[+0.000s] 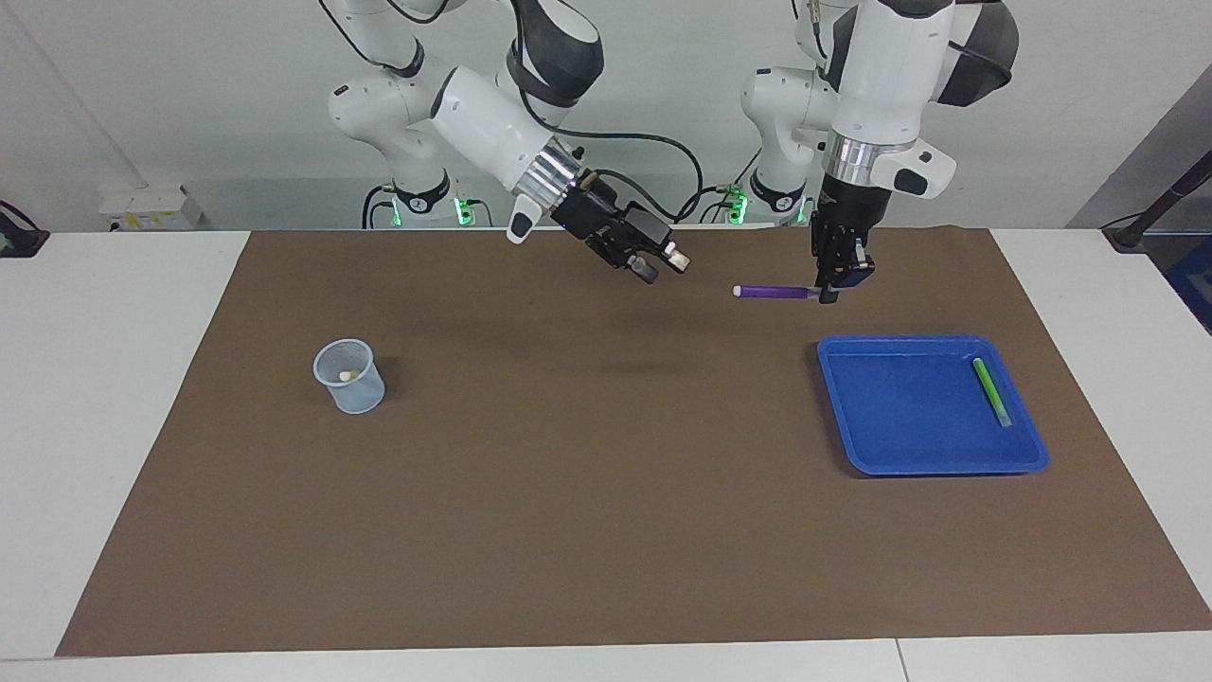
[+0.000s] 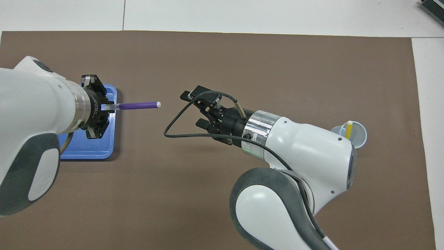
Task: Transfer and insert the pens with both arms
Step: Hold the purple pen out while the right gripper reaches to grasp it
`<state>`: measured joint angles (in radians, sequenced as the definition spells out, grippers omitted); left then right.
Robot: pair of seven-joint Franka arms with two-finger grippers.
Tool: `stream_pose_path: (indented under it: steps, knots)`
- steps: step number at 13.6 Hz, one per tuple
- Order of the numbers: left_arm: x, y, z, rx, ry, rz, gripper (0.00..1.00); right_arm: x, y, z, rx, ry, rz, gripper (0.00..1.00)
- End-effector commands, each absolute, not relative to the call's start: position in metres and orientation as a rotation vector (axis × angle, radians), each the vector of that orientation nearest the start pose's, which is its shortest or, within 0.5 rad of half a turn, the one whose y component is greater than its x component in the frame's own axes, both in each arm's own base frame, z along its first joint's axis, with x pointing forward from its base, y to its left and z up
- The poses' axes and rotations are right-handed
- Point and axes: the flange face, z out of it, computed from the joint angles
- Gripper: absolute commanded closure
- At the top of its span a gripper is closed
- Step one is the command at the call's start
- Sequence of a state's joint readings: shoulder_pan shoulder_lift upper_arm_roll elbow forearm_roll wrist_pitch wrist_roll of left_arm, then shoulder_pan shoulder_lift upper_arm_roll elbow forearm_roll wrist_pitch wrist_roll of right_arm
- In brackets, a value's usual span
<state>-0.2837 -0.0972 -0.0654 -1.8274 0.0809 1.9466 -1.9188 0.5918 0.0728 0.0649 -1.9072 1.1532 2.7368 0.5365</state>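
Observation:
My left gripper [image 1: 837, 284] [image 2: 108, 107] is shut on the pale end of the purple pen [image 1: 772, 292] [image 2: 138, 105] and holds it level in the air over the brown mat beside the blue tray [image 1: 909, 455] [image 2: 86, 154]. The pen's free tip points toward my right gripper [image 1: 661, 265] [image 2: 194, 108], which is open in the air over the mat's middle, a short gap from the tip. The green pen [image 1: 990, 390] lies in the tray. The yellow pen [image 2: 348, 129] [image 1: 347, 376] stands in the clear cup [image 1: 350, 377] [image 2: 359, 135].
The brown mat [image 1: 606, 530] [image 2: 242, 62] covers most of the white table. The cup stands toward the right arm's end, the tray toward the left arm's end. A black cable loops off the right wrist [image 2: 180, 125].

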Motion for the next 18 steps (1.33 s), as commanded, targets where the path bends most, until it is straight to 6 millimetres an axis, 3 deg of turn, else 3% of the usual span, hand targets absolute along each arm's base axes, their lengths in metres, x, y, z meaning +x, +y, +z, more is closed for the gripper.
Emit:
stream_pose_path:
  steps: [1,6,8,9,10,16,18]
  knots:
    - [0.51,-0.191,0.597,-2.338,-2.293,-0.309,1.0,0.51,0.377,0.525,-1.896,0.855,-0.119,0.0]
    - [0.509,-0.193,0.599,-2.342,-2.294,-0.309,1.0,0.52,0.397,0.527,-1.88,0.835,-0.118,0.05]
    - [0.507,-0.193,0.602,-2.345,-2.298,-0.315,1.0,0.511,0.408,0.525,-1.892,0.816,-0.104,0.17]
    - [0.507,-0.193,0.602,-2.344,-2.301,-0.313,1.0,0.51,0.41,0.525,-1.893,0.814,-0.101,0.27]
    - [0.507,-0.193,0.603,-2.344,-2.302,-0.314,1.0,0.51,0.41,0.525,-1.892,0.813,-0.101,0.3]
    - [0.507,-0.193,0.604,-2.34,-2.309,-0.314,1.0,0.514,0.416,0.52,-1.899,0.806,-0.102,0.31]
    - [0.507,-0.193,0.604,-2.34,-2.309,-0.314,1.0,0.517,0.413,0.52,-1.886,0.827,-0.133,0.41]
